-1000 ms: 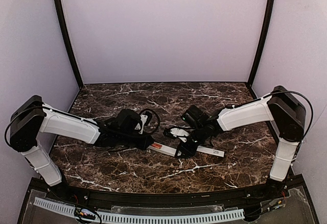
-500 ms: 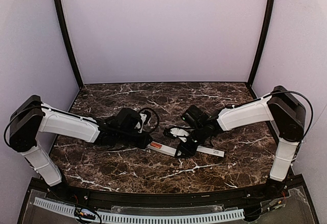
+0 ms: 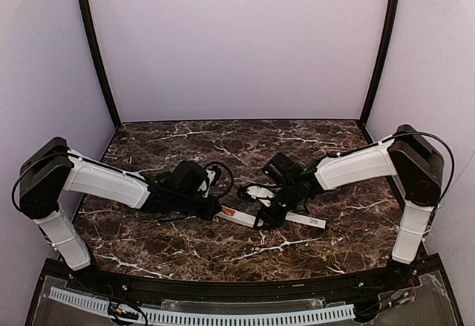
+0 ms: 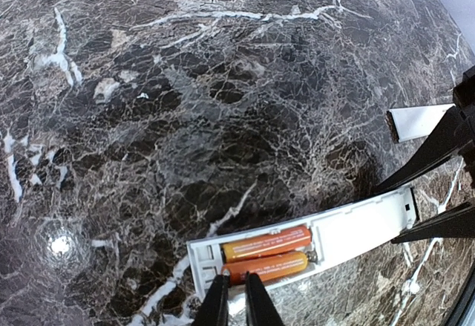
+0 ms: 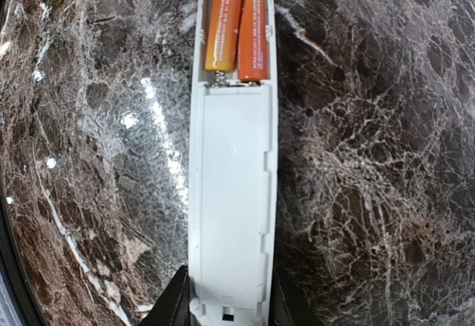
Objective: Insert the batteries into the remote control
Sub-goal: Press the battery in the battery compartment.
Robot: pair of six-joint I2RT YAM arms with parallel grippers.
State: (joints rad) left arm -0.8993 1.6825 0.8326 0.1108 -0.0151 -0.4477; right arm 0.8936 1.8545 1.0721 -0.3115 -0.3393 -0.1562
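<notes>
Nearest the arm bases, the slim white plastic remote control [image 3: 304,220] lies flat on the dark brown, white-veined marble tabletop [image 3: 148,244], roughly midway between the two arms, its open back facing up.

At its left end, the left gripper [image 4: 235,278] comes in low with its two thin dark fingers [image 4: 215,300] drawn almost together and nothing between them. Their tips sit at the rim of the battery recess, right against the nearer of the two small orange-red cylindrical batteries [image 4: 266,255]. Pinched that narrow, they probably serve as a single poking point to nudge that cell fully down, not as a grasp.

Both batteries lie side by side inside the recess, lengthwise along the remote. In the right wrist view the left one sits higher and askew, one end against the small metal springs [image 5: 223,81], so loading seems not quite finished.

Further along the body, the right gripper [image 5: 228,285] is clamped across the remote's width, one finger on each long edge. It likely pins the light plastic bar so that a push from the left cannot slide or tip it.

Beyond the remote, apart from it, lies a thinner flat white strip with a dark end [image 4: 419,122], apparently the battery cover, not yet fitted.

Farthest back stand the plain lilac walls [image 3: 237,44].
</notes>
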